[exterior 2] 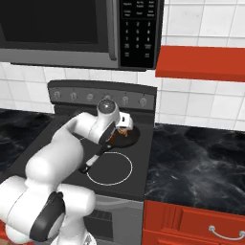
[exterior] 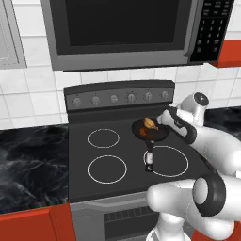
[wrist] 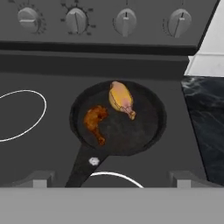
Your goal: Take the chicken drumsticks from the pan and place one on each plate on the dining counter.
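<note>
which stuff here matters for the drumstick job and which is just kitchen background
For the job: pan; pale drumstick; darker drumstick; open tool.
Background: stove knobs; microwave; burner rings; black marble counter.

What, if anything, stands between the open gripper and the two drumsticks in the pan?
Nothing visible does. In the hand view the gripper is open and looks straight at the pan, where the pale drumstick and the darker drumstick lie uncovered and apart.

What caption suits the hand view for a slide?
Open gripper above the pan holding two chicken drumsticks on the stove.
</note>
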